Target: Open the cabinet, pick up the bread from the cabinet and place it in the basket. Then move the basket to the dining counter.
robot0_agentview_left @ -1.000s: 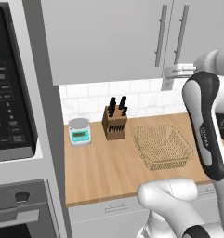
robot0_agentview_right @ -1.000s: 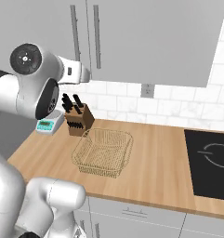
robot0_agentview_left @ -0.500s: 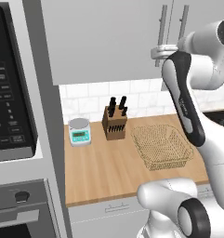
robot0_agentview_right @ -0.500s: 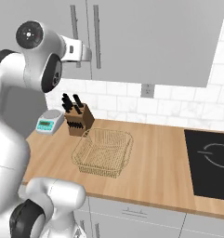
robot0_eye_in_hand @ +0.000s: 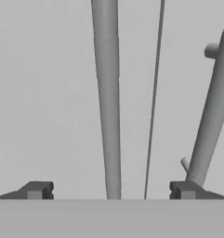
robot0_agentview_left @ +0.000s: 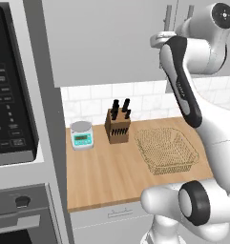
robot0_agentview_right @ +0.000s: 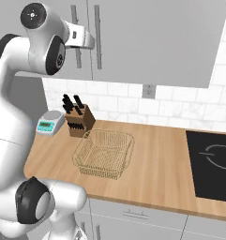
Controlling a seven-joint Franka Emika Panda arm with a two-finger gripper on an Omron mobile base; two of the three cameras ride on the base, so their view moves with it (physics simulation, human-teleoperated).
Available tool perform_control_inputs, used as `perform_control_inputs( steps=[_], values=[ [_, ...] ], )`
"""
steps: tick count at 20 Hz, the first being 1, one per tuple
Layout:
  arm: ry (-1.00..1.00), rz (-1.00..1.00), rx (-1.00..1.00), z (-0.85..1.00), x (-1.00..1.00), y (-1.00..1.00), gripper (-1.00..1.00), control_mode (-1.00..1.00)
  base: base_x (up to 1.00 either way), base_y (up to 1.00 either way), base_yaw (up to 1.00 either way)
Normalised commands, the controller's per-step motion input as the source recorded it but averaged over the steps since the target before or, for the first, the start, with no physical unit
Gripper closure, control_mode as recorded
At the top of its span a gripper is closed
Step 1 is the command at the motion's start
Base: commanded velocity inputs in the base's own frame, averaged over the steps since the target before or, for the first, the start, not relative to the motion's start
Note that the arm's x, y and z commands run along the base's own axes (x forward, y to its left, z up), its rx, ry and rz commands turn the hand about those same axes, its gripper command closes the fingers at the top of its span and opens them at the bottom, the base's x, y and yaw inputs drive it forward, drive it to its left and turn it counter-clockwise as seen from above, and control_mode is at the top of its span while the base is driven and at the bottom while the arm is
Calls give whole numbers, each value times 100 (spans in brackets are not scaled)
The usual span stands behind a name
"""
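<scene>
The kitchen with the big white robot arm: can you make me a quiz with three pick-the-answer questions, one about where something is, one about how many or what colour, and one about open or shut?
1. Where is the basket?
A. on the wooden counter
B. inside the cabinet
C. on the stove

2. How many bar handles show in the hand view?
A. one
B. two
C. four

3. What state is the cabinet door in?
A. wide open
B. taken off
C. shut

Answers: 1 A, the basket sits on the wood beside the knife block. 2 B, one handle runs between the open gripper fingertips and another slants at the right. 3 C, the door front lies flat and closed.
</scene>
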Motion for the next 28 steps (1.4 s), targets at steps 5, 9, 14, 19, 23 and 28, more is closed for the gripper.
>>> perform_control_inputs(
  steps=[5,9,14,19,23,28],
  values=[
    [-2,0,0,-19,40,0,-100,-100,0,0,0],
    [-3,0,0,-25,42,0,-100,-100,0,0,0],
    [0,0,0,-16,49,3,-100,-100,0,0,0],
    [0,0,0,-16,55,0,-100,-100,0,0,0],
    [-3,0,0,-18,37,8,100,-100,0,0,0],
    [-13,6,1,-23,13,66,100,-100,0,0,0]
  ],
)
